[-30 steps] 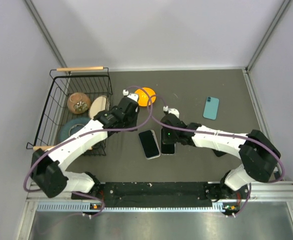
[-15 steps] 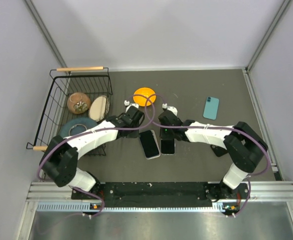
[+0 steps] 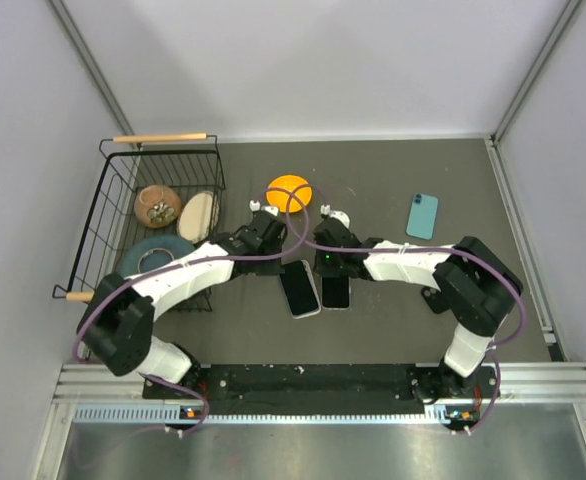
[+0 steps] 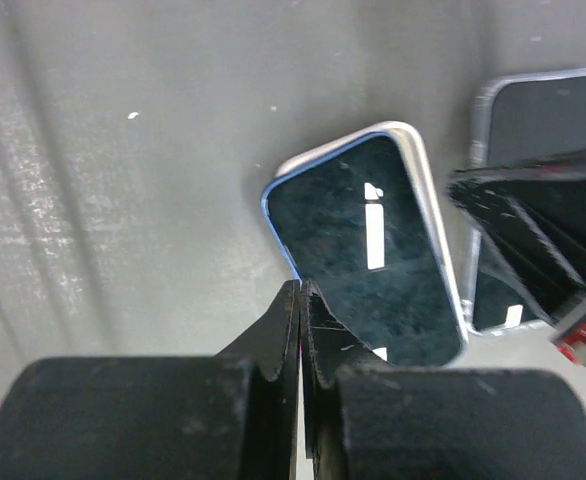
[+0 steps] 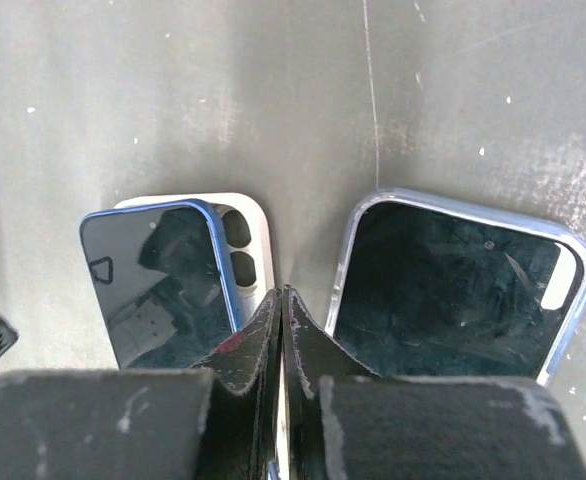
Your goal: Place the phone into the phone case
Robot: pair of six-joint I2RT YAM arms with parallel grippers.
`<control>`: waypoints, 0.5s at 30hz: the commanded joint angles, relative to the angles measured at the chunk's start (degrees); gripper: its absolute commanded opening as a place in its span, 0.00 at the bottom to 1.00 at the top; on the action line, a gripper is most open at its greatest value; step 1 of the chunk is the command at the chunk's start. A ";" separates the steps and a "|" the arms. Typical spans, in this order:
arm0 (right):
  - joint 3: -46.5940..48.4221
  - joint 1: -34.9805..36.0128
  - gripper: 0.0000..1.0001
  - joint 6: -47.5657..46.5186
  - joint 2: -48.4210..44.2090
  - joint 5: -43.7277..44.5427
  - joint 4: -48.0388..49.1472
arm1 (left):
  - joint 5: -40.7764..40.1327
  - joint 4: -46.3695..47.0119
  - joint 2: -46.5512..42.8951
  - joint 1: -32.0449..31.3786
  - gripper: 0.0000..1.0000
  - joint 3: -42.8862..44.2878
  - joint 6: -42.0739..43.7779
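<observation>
Over the last second both arms have folded in toward the middle of the desk [image 3: 373,170]. The left tool [image 4: 300,292] has swung back from the far side and come down at the end of the blue-edged phone [image 4: 368,250]. The right tool [image 5: 281,297] has slid slightly left and now hangs over the gap between the two handsets. Neither handset has shifted. Both tools are pinched fully shut, with nothing between their fingers.

The phone [image 5: 453,295] lies near the middle of the desk, toward its near edge. To us it looks not yet seated in the phone case [image 5: 345,262], only lying askew on top of it. We judge that what remains is lining it up with the case and fitting it in, which closed tips would suit.

The case is off-white and thin-walled, with rounded corners. The phone's screen is glossy black and mirrors the lamps. The blue-edged phone lies askew on this white shell [image 5: 260,222] with two camera holes. The desk surface is matte dark grey, scuffed and flecked with white. The tool fingers are dull black, worn pale at the edges.
</observation>
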 commanded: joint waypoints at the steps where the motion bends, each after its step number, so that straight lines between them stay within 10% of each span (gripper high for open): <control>1: 0.15 -0.38 0.00 -1.76 -1.33 -0.81 3.64 | 8.84 2.94 -6.58 2.87 0.00 2.10 0.21; 15: 0.86 -0.91 0.00 -1.06 0.61 -1.86 3.20 | 15.97 4.69 -18.28 6.66 0.00 -0.54 -0.59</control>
